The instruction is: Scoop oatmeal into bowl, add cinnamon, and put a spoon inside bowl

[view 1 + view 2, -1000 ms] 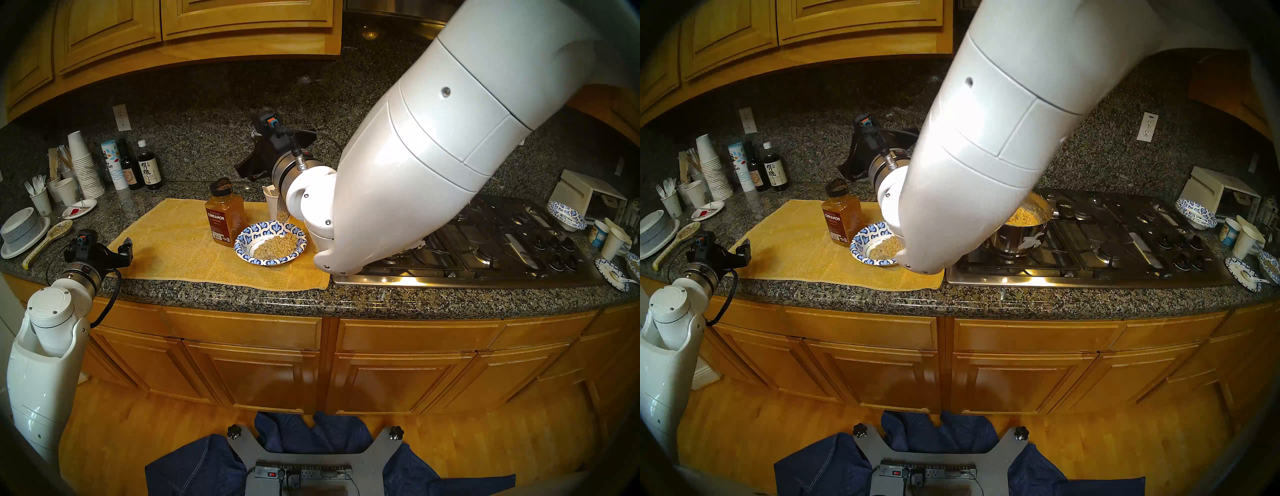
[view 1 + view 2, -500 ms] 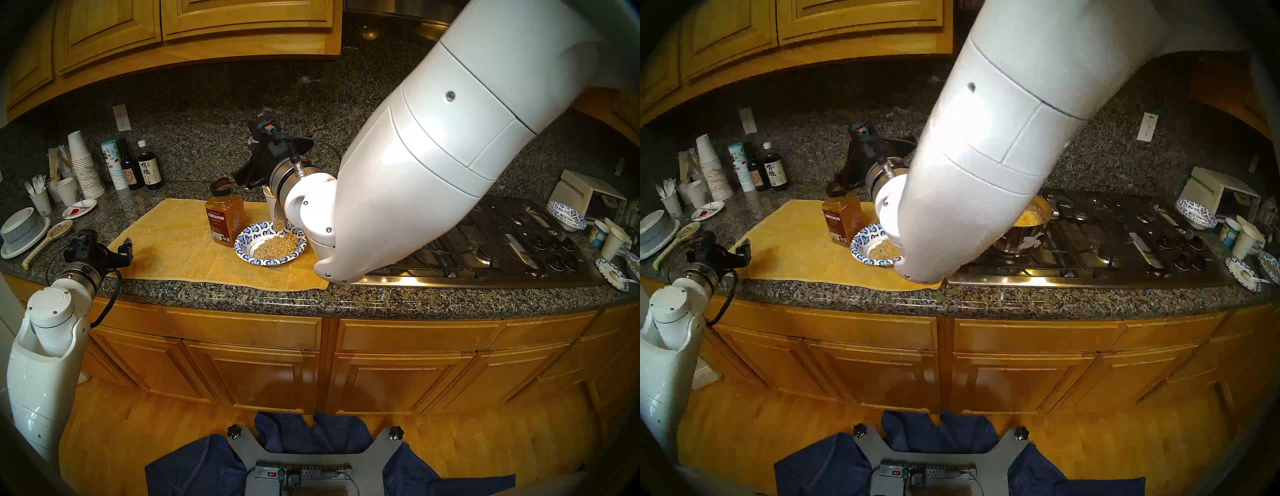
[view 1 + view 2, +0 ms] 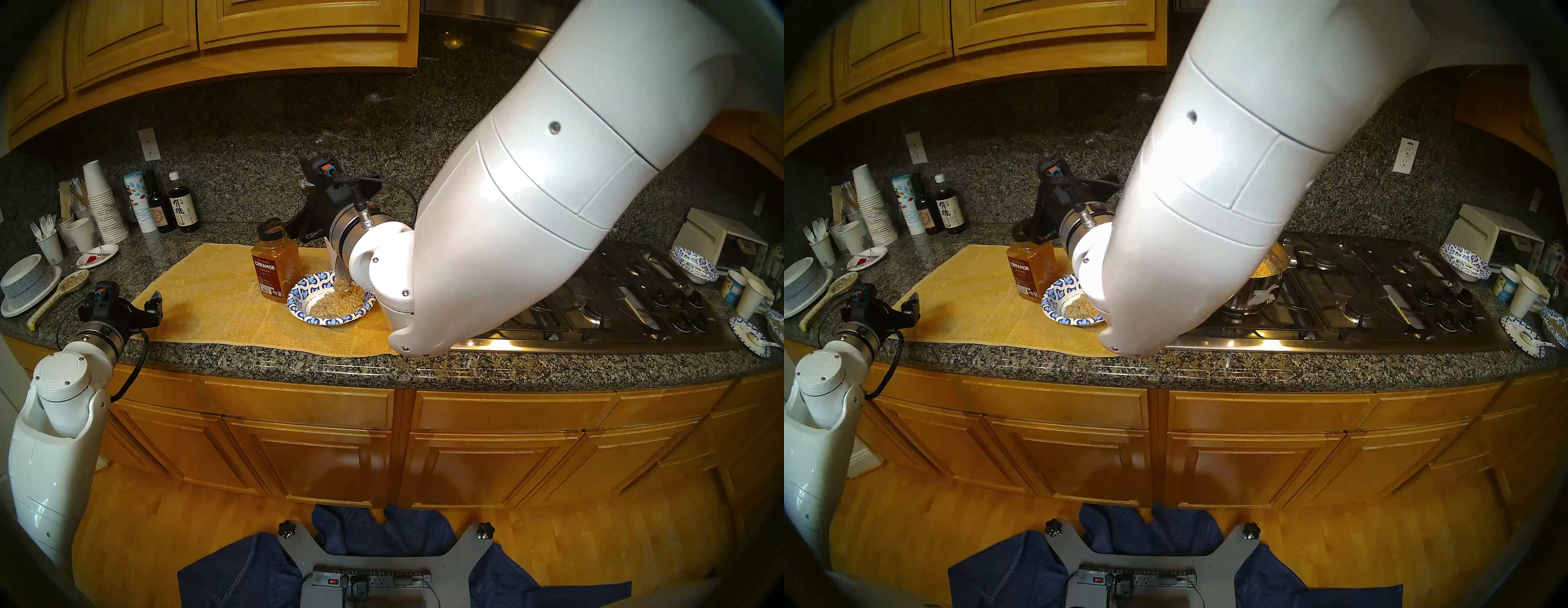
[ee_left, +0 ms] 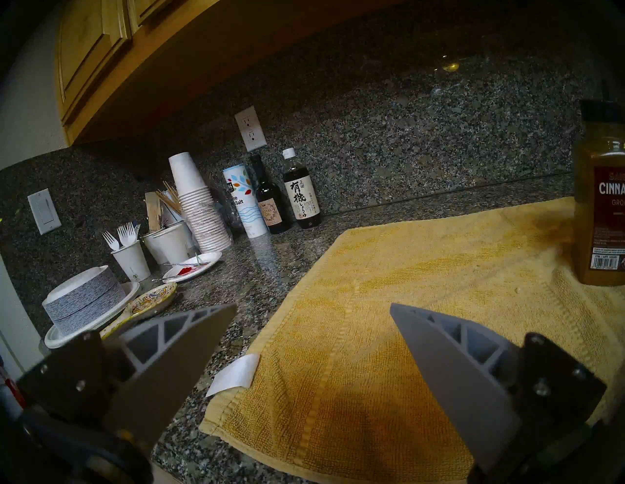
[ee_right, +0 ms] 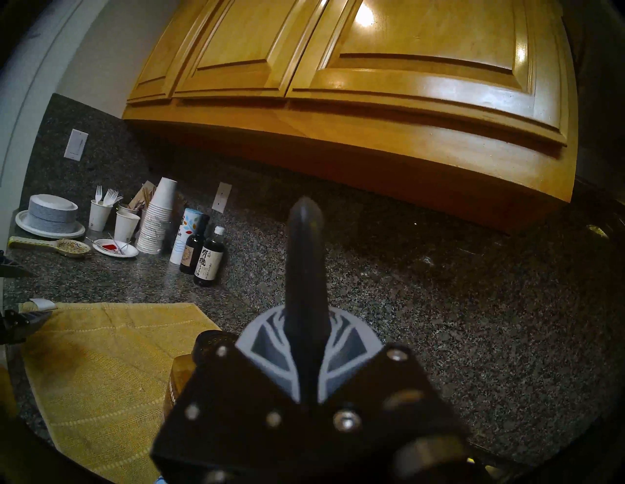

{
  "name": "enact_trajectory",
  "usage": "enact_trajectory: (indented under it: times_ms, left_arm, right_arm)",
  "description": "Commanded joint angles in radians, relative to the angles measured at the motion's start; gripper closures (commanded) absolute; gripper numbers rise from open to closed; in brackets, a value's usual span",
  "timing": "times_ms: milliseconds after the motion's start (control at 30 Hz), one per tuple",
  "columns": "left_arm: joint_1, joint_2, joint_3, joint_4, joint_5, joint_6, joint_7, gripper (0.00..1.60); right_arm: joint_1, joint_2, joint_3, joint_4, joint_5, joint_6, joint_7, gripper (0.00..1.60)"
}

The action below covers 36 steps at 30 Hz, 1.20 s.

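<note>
A speckled granite counter under wooden cabinets carries a yellow towel at frame centre. On it the bowl holds oatmeal, with the cinnamon jar just to its left. The right gripper is clamped on a black-handled serving spoon dipping into the bowl. At lower left the left gripper hangs with jaws wide apart, empty

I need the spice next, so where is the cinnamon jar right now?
In the head views the cinnamon jar stands upright on the yellow towel, just left of the patterned bowl.
</note>
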Motion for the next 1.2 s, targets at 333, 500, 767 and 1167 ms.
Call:
enact_trajectory:
  times_ms: [333, 500, 767, 1167]
  left_arm:
    - [-0.018, 0.012, -0.018, -0.023, 0.002, -0.011, 0.001, 0.00]
    - [-0.018, 0.012, -0.017, -0.022, 0.002, -0.011, 0.001, 0.00]
    - [-0.018, 0.012, -0.016, -0.021, 0.002, -0.010, 0.002, 0.00]
    - [-0.018, 0.012, -0.018, -0.022, 0.002, -0.011, 0.001, 0.00]
  right_arm:
    - [0.010, 0.000, -0.019, 0.005, -0.058, -0.002, -0.106, 1.60]
    - [0.008, 0.038, -0.014, 0.032, -0.035, -0.002, -0.108, 1.60]
    - [0.020, 0.106, -0.009, 0.073, 0.010, -0.002, -0.107, 1.60]
    - [0.028, 0.174, 0.039, 0.043, 0.051, -0.002, -0.114, 1.60]
